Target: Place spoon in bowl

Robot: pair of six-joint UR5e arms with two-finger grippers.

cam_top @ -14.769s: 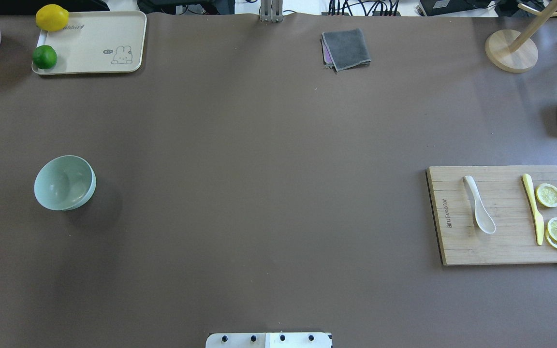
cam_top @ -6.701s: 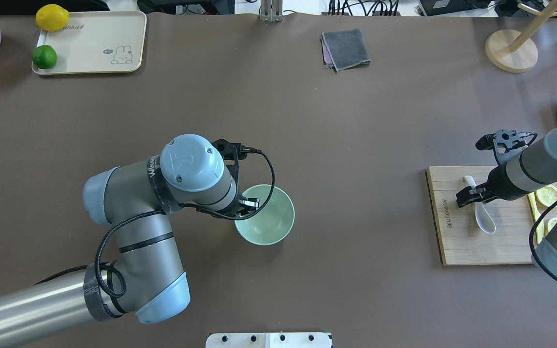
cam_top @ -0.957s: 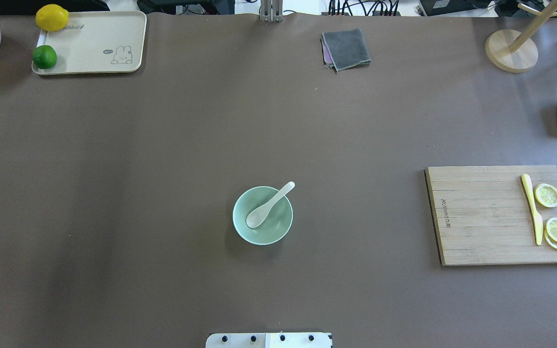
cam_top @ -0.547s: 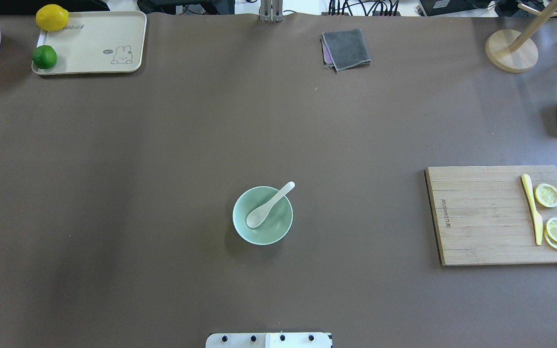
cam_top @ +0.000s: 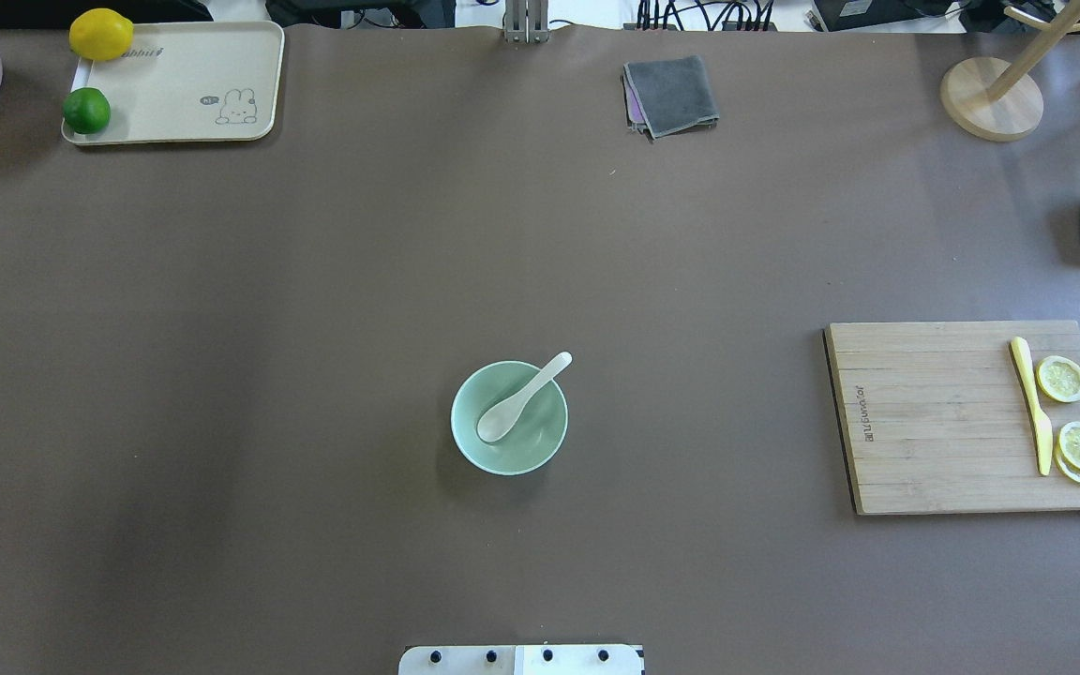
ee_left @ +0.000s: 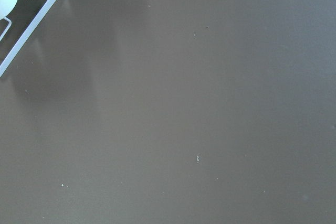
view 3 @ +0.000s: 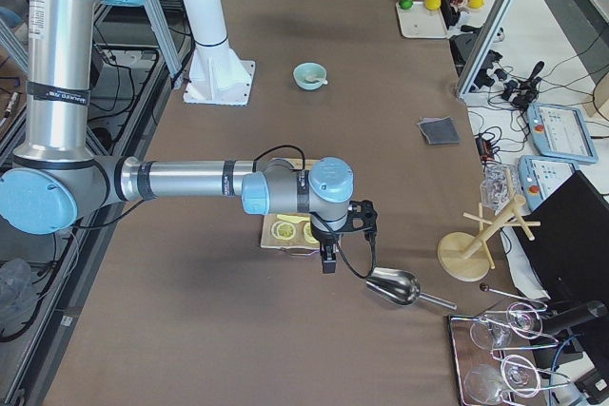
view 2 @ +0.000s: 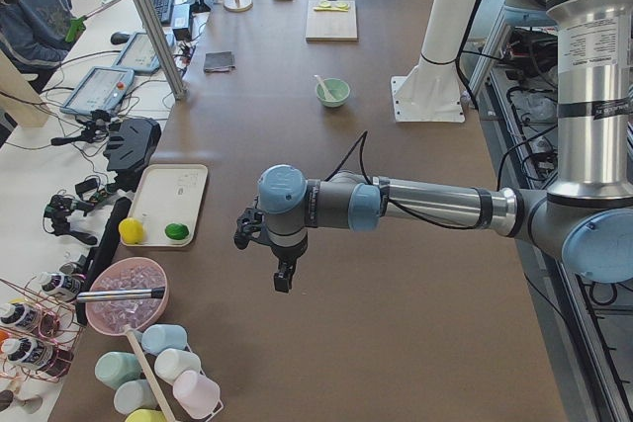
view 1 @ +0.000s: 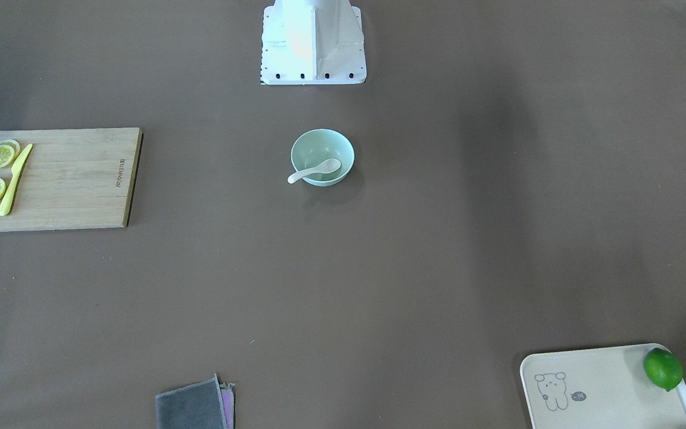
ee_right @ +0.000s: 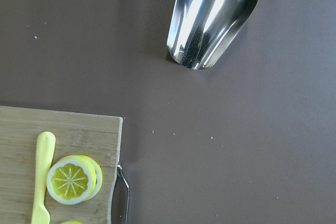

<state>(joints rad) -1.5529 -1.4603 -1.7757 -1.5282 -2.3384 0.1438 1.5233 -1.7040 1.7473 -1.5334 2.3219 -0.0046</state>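
The spoon (cam_top: 521, 398) is in the bowl (cam_top: 532, 452). The bowl sits upright in the middle of the tabletop (cam_top: 315, 281), in front of the robot. The round end of the spoon lies down inside the bowl. The handle leans up on the rim and sticks out a little past it. The spoon lies slanted: its handle points away from the robot and toward the robot's right side.

Nothing holds the spoon. The left claw (view 2: 283, 282) hangs over bare tabletop at the robot's left end, well away from the bowl. The right claw (view 3: 328, 261) hangs just past the far end of the board (cam_top: 934, 422), near a shiny scoop (view 3: 395, 285). Both claws show only in the side views, so it cannot be told whether they are wide or narrow.

A yellow knife (cam_top: 1032, 403) lies on the board.
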